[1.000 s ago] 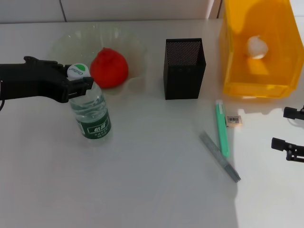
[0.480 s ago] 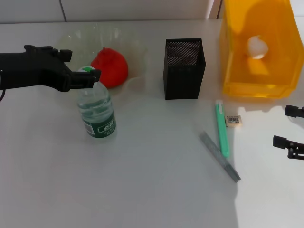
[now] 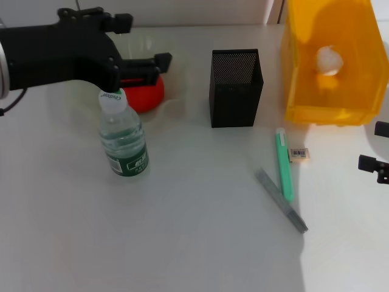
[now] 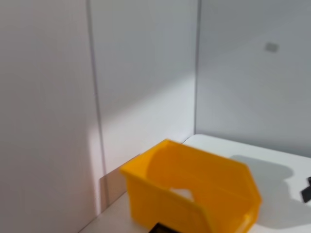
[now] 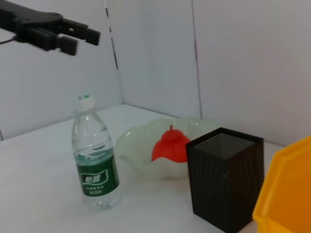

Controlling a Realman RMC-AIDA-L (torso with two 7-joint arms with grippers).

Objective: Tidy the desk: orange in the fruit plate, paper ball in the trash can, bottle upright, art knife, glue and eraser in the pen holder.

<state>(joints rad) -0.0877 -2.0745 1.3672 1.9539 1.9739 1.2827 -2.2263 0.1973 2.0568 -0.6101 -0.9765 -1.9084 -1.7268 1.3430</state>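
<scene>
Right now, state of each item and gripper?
bottle: upright, capped, free
orange: in fruit plate
paper ball: in trash can
pen holder: upright
art knife, glue, eraser: on desk
left gripper: open, raised
right gripper: open, idle

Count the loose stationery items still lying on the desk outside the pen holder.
3. The green glue stick lies right of the black pen holder, the grey art knife angles out beside it, and the small eraser sits near the yellow trash can. Nothing shows inside the holder.
</scene>
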